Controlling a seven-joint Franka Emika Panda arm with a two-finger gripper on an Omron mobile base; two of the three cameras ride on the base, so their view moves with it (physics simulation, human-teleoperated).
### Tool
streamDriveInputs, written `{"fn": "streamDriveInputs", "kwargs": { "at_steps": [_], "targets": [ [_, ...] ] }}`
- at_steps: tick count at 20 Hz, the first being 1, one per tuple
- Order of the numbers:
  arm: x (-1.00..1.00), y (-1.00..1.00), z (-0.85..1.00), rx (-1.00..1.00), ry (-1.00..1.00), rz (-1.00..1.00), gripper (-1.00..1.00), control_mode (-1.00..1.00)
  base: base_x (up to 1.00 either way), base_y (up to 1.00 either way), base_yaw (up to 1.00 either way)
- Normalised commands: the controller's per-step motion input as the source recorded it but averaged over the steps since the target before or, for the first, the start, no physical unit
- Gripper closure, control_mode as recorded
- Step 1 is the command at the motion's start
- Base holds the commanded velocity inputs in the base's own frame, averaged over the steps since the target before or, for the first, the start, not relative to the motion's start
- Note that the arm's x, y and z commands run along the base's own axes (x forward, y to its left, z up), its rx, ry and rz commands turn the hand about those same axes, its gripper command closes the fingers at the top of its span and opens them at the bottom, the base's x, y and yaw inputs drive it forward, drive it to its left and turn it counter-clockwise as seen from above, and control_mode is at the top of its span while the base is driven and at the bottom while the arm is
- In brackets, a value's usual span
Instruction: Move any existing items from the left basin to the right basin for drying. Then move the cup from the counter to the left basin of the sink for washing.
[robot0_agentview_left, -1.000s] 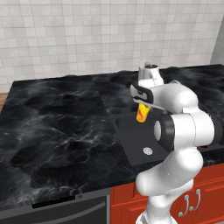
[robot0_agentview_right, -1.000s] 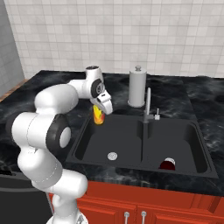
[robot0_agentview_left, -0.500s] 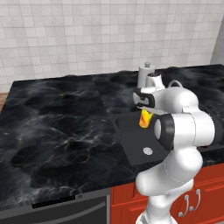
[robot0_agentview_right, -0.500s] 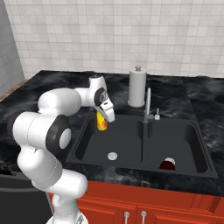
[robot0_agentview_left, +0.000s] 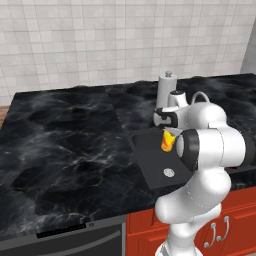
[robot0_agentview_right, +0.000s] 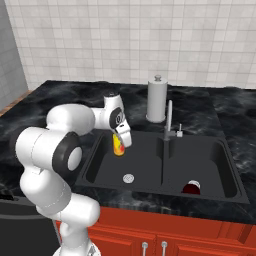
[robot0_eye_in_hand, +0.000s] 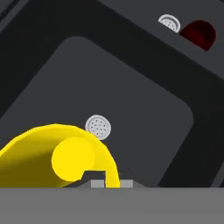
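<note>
My gripper is shut on the yellow cup with its red mark and holds it tilted over the left basin, above its back left part. The left base view shows the cup under the hand, over the basin. In the hand view the cup lies close at the bottom, with the basin's silver drain past it. The dark red bowl rests in the right basin near its front; it also appears far off as the bowl in the hand view.
A curved silver faucet rises behind the divider between the basins. A paper towel roll stands on the black marble counter behind the sink. Red cabinets run below. The counter stretches wide to the left.
The hand has carried the cup from above the counter's edge to the right and lower, out over the left basin. The bowl has stayed in the right basin.
</note>
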Motion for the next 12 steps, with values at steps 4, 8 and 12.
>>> {"fn": "streamDriveInputs", "kwargs": {
  "at_steps": [4,8,12],
  "targets": [
    [-0.1,-0.03,-0.25,0.0,0.0,-0.07,1.0,-1.0,0.0,0.0,0.0],
    [-0.06,-0.01,-0.28,0.0,0.0,-0.07,1.0,-1.0,0.0,0.0,0.0],
    [-0.03,0.0,-0.29,0.0,0.0,-0.07,1.0,-1.0,0.0,0.0,0.0]
  ]
}}
